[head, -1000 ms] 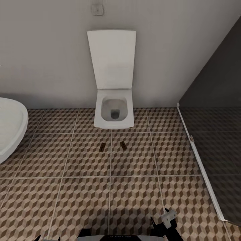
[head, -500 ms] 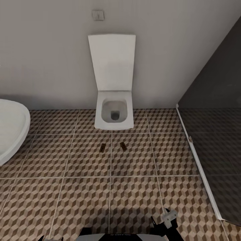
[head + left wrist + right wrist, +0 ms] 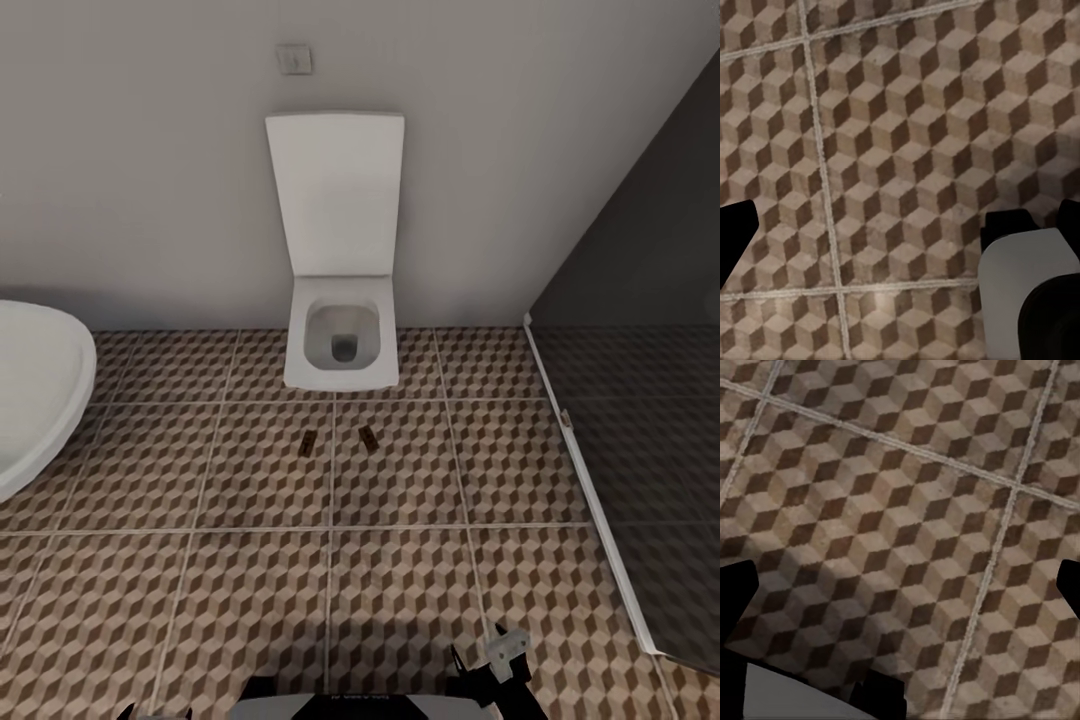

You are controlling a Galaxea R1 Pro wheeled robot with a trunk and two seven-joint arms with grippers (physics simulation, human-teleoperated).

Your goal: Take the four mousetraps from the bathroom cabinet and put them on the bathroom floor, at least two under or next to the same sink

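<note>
Mousetraps [image 3: 308,445]: two down flat on the tiles, so about half done by the look of it.

Biggest first. Bathroom floor [image 3: 250,600] with its cube tiles, spread right under both pairs of jaws and far ahead of them. Beyond that, a plain pale wall. Off to the right of the right jaws, a dark glass panel [image 3: 640,400]. Off to the left of the left jaws, the round white edge of what looks like the sink [image 3: 30,390], not a tub. Straight ahead of the jaws and well apart from them, a white toilet [image 3: 342,350] with the lid up.

Then the small things. First trap and second trap [image 3: 368,437] near each other, not touching, just in front of the toilet and well ahead of the jaws. Both on the same floor, which is good.

Left jaws spread wide apart, nothing held, just tiles between. Right jaws the same: wide apart and holding nothing.

Left to do, as a guess:
- fetching the other two traps from the cabinet
- setting them on these same tiles
- getting at least two traps under or right next to the sink

Probably a move needed for the two lying by the toilet, or else the next two put at the sink.
</note>
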